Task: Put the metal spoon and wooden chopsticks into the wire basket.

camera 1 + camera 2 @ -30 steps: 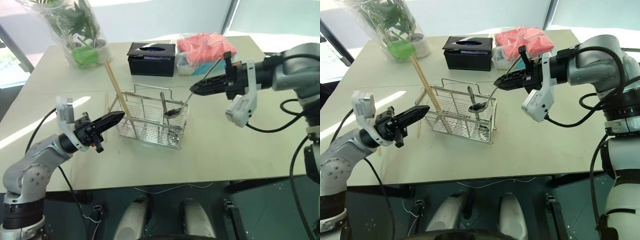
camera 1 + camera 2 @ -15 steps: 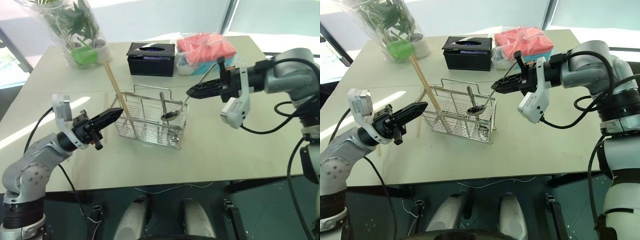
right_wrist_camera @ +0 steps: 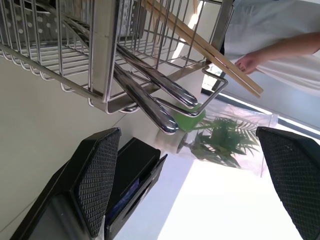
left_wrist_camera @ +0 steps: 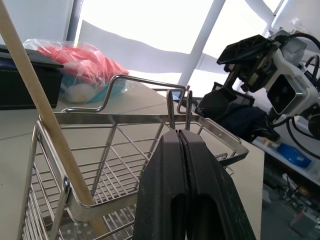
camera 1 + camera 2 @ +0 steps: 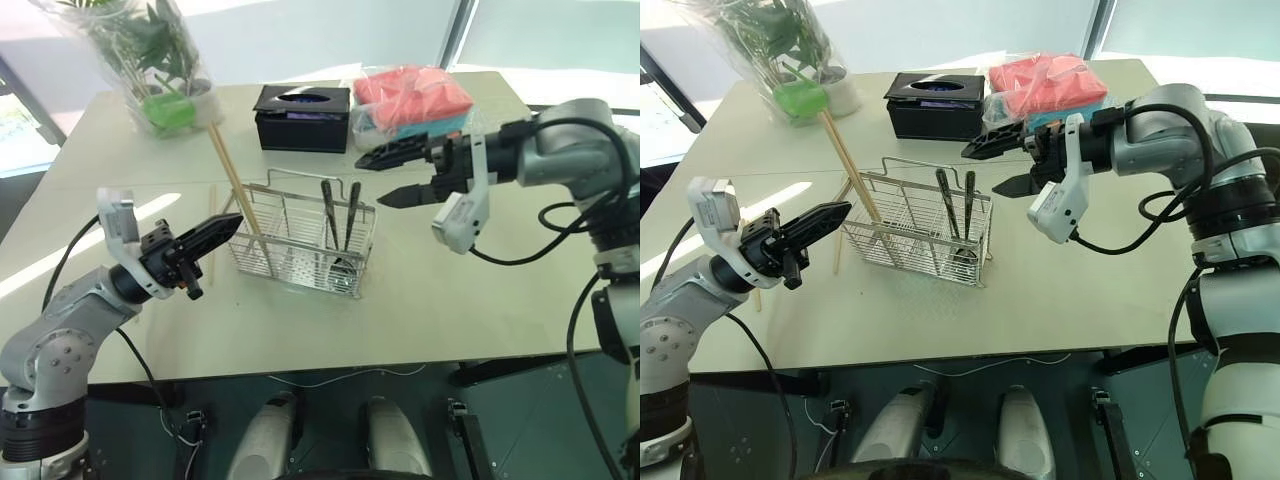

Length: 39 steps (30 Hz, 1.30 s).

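We see the biggest change at our right gripper: a second ago it was pinching the metal spoon by its handle above the wire basket, with the bowl dipping over the rim; now its two fingers stand wide apart, holding nothing, just beside the basket's right end. The spoon has dropped in. Two slim dark-looking metal handles now stand upright in the right-hand compartment where there was one before; we take the newcomer for the spoon, though we cannot say which of the two it is. That half of the task looks done to us.

The basket itself stands in the middle of the pale table, unmoved. At its left end the wooden chopsticks lean steeply up and away over the rim, their lower ends down inside the left compartment as far as we can judge; one more pale stick lies flat on the table just left of the basket, so the chopstick half may not be finished.

Our left gripper has its fingers pressed together on nothing, tips close to the basket's left end beside the leaning sticks, as it was a second ago.

Behind the basket sit a black tissue box, a bagged plant and a bag of red and blue things.
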Available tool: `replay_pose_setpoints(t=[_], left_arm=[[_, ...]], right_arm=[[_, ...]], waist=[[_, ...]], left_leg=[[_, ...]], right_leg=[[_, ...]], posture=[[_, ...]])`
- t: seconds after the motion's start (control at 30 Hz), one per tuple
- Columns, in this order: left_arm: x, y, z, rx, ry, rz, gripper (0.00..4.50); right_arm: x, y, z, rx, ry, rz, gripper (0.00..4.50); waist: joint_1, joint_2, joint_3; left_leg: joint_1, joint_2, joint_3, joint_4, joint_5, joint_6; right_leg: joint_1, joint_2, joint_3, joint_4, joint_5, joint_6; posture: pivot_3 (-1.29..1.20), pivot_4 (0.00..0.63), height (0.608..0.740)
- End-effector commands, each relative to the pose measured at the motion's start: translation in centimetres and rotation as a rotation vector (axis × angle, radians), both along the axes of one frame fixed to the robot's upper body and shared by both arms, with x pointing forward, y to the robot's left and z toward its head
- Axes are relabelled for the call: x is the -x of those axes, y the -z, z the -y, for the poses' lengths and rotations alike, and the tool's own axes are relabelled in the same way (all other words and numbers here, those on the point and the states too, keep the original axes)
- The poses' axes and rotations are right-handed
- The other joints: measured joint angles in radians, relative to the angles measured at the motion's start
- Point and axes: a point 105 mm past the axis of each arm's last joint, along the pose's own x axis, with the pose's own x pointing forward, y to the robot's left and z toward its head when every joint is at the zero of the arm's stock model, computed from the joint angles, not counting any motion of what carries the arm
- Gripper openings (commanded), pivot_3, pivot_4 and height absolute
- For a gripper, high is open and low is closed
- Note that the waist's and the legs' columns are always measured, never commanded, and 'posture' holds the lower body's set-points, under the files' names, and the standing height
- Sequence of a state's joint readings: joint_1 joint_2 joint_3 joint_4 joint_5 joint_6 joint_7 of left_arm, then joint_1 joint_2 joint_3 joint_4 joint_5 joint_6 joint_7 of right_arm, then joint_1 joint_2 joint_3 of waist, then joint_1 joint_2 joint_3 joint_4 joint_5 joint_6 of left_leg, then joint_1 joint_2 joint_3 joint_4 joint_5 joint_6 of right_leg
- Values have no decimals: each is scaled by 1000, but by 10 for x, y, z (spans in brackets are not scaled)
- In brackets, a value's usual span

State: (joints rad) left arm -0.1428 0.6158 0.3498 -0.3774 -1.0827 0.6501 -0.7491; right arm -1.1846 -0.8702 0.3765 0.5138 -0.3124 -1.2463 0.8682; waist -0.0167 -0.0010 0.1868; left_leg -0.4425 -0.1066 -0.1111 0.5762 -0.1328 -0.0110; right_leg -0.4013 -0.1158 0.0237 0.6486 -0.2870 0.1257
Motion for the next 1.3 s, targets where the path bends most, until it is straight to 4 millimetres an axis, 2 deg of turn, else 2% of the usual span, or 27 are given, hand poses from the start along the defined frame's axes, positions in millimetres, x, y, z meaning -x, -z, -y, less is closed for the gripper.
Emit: replay_pose_setpoints(t=[0.03, 0.2, 0.27, 0.47, 0.5, 0.53, 0.77, 0.87, 0.93, 1.03, 1.3], left_arm=[[3, -11, 0, 8, 5, 51, 0], [3, -8, -4, -11, -14, 44, 0], [2, -6, -7, -25, -37, 40, 0], [4, -2, -13, -46, -69, 25, 0], [4, -2, -14, -50, -73, 23, 0], [4, -2, -15, -53, -77, 22, 0], [4, 1, -25, -70, -132, 6, 0], [3, 1, -32, -75, -181, 9, 0], [0, 0, -40, -86, -258, 25, 0], [-4, 0, -52, -86, -356, 35, 0], [-2, 14, -65, -136, -465, 15, 0]], right_arm=[[0, -29, 6, -57, 29, 78, 4465], [-17, -45, 37, -141, 200, 93, 4465], [-25, -53, 51, -266, 286, 67, 4465], [-39, -53, 86, -479, 470, 42, 4465], [-40, -52, 90, -515, 489, 34, 3970], [-40, -51, 92, -547, 506, 23, 3703], [-41, -49, 103, -816, 593, -53, 51], [-41, -46, 108, -922, 635, -84, 51], [-42, -38, 120, -1031, 697, -111, 51], [-43, -24, 132, -1131, 769, -139, 51], [-45, 19, 157, -1442, 893, -274, 51]], waist=[[0, 0, 0], [4, 0, 0], [2, 0, 0], [1, 0, 0], [1, 0, 0], [1, 0, 0], [2, 0, 0], [3, 0, 0], [5, -1, -1], [7, -1, -1], [4, -1, -1]], left_leg=[[0, 0, 0, 0, 0, 0], [0, 0, 0, 0, 0, 0], [0, -1, 0, 0, 0, -1], [0, 0, 0, 0, 0, 0], [0, 0, 0, 0, 0, 0], [0, 0, 0, 0, 0, 1], [0, 0, 1, 0, 1, 1], [0, 0, 0, 0, 1, 1], [0, 0, 0, 0, 1, 1], [0, 0, 0, 0, 1, 1], [0, 0, 0, 0, 1, 1]], right_leg=[[0, 0, 0, 0, 0, 0], [0, 0, 0, 0, 0, 0], [0, 0, 0, 0, 0, 0], [0, -1, 1, 0, 0, 0], [0, -1, 1, 0, 0, 0], [-1, -1, 1, 0, 0, 0], [-1, -1, 1, 1, 0, 0], [-1, -1, 1, 1, 0, 0], [0, -2, 1, 0, 0, 0], [0, -2, 1, 0, 0, 0], [0, -2, 1, 0, 0, 0]], posture=[[0, 150, 740], [0, 150, 740], [0, 150, 740], [0, 150, 740], [0, 150, 740], [0, 150, 740], [0, 150, 740], [0, 150, 740], [0, 150, 740], [0, 150, 740], [0, 150, 740]])
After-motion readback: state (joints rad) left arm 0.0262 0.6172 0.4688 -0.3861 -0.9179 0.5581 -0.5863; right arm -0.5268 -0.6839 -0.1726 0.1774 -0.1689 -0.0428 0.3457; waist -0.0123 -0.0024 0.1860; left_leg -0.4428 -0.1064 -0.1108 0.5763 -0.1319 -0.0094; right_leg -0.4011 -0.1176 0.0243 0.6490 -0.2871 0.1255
